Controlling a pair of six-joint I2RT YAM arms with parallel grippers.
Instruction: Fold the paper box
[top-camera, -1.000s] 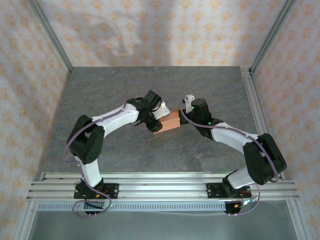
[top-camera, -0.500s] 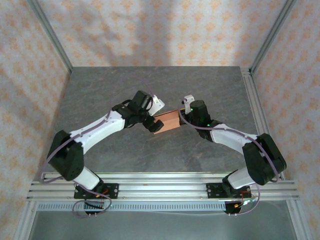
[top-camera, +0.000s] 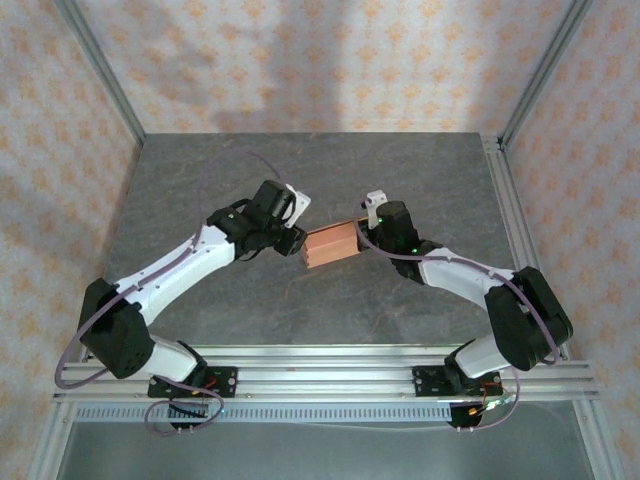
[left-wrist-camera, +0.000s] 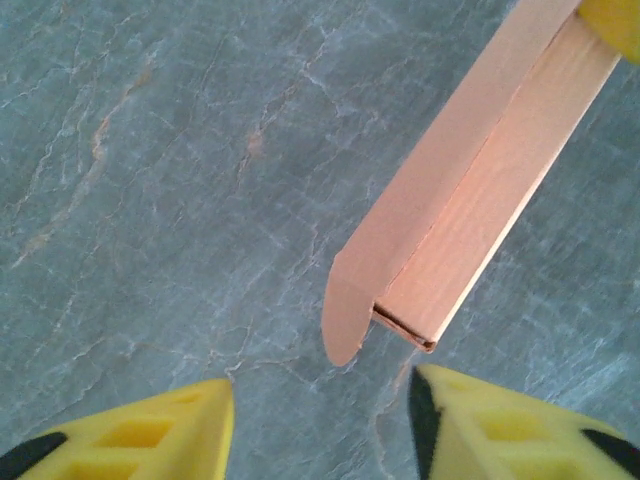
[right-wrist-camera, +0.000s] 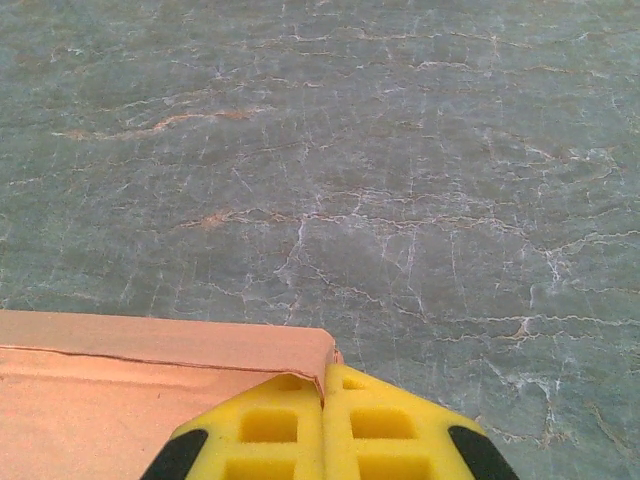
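The paper box (top-camera: 331, 244) is a salmon-pink folded card piece at mid-table, standing on edge. In the left wrist view the paper box (left-wrist-camera: 470, 190) runs up to the right, with a rounded flap sticking out at its near end. My left gripper (top-camera: 293, 240) sits just left of the box, apart from it. Its yellow fingertips (left-wrist-camera: 150, 440) stand open with only table between them, so the left gripper (left-wrist-camera: 320, 425) holds nothing. My right gripper (top-camera: 362, 232) is at the box's right end. There the right gripper (right-wrist-camera: 325, 420) is shut on a thin wall of the paper box (right-wrist-camera: 120, 380).
The grey marbled table (top-camera: 300, 170) stretches all round the box. Metal frame rails (top-camera: 500, 170) run along the right side and near edge, with patterned walls behind.
My left arm has drawn back to the left, off the box, which it was touching earlier. The box is tilted about as before. The right arm has barely moved.
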